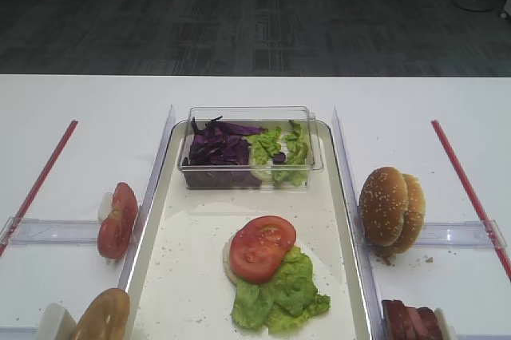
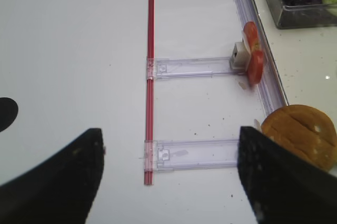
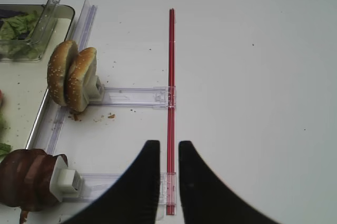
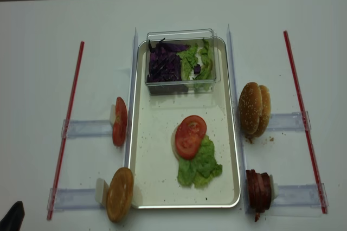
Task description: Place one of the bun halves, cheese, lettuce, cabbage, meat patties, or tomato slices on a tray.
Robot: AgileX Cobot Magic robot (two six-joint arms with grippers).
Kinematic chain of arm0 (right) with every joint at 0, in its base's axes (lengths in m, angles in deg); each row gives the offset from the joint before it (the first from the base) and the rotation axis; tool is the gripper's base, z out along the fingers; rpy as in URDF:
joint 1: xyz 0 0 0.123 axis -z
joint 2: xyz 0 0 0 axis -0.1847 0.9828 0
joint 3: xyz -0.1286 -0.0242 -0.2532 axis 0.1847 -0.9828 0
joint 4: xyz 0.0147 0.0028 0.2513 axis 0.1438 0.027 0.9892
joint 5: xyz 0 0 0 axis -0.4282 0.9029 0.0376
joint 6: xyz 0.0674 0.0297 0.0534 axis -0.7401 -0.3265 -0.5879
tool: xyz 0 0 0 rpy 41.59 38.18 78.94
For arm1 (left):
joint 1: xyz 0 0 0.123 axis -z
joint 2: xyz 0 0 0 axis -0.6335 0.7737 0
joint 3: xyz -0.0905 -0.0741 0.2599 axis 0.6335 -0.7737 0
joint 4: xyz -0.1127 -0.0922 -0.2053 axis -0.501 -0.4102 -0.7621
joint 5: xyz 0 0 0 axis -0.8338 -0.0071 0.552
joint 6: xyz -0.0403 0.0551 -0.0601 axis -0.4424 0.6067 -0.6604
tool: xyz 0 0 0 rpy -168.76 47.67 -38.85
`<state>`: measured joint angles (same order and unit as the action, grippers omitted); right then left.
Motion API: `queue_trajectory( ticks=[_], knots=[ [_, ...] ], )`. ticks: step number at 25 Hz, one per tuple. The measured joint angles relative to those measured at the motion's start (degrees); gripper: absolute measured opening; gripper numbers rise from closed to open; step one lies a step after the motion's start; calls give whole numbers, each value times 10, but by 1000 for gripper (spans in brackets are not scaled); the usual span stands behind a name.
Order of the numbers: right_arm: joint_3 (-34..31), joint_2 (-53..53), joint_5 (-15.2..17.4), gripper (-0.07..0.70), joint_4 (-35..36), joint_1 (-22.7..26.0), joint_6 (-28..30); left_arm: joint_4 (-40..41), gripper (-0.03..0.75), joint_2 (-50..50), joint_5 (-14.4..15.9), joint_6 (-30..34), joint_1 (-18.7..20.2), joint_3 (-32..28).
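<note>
On the metal tray [image 1: 342, 196] a tomato slice [image 1: 262, 247] lies on a pale round layer, overlapping a lettuce leaf [image 1: 279, 296]. At the tray's back, a clear box holds purple cabbage [image 1: 219, 148] and lettuce pieces [image 1: 283, 148]. More tomato slices [image 2: 254, 56] and a bun half [image 2: 301, 132] stand on holders to the left. Sesame bun halves [image 3: 71, 77] and meat patties [image 3: 26, 179] stand to the right. No cheese is in view. My left gripper [image 2: 171, 132] hangs open and empty over the left holder. The right gripper [image 3: 168, 144] is slightly open and empty above a red strip.
Red strips [image 1: 41, 176] [image 1: 467, 184] run along both outer sides of the white table. Clear plastic rails [image 2: 195, 66] [image 3: 134, 97] lead from them to the tray, and clear guides [image 1: 160, 156] line the tray's long sides. Crumbs lie by the buns.
</note>
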<state>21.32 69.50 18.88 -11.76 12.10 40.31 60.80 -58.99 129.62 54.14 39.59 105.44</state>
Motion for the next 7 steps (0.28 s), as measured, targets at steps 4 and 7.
queue_trajectory(
  ticks=[4, 7],
  knots=[
    [0, 0, 0, 371, 0, 0, 0, 0, 490, 0, 0, 0, 0, 0],
    [0, 0, 0, 604, 0, 0, 0, 0, 490, 0, 0, 0, 0, 0]
  ],
)
